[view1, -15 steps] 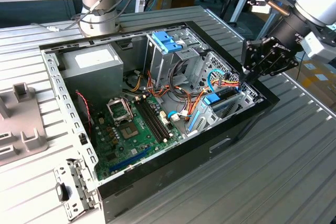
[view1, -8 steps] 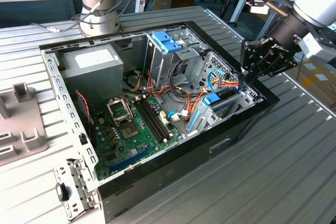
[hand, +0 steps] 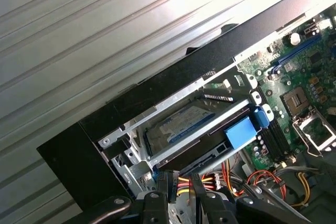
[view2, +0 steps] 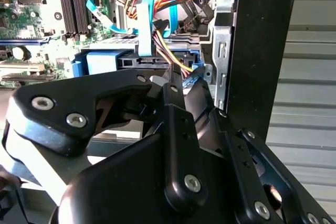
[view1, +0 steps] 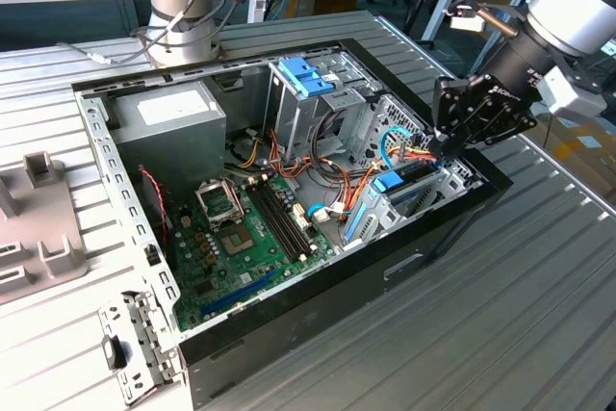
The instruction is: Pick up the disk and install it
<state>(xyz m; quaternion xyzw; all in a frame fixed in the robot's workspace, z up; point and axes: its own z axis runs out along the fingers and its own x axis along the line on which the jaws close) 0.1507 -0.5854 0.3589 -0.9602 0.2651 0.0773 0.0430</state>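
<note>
Hovering just above the disk (view1: 399, 183) seated in the computer case (view1: 452, 228): hand (view1: 445, 141), fingers partly open.

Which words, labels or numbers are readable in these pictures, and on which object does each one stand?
No text is readable.
White lettering on the gripper: too small.
Sticker on the drive in the lower bay: blurred.
Sticker on the power supply: too small.
Motherboard markings: too small.
</note>
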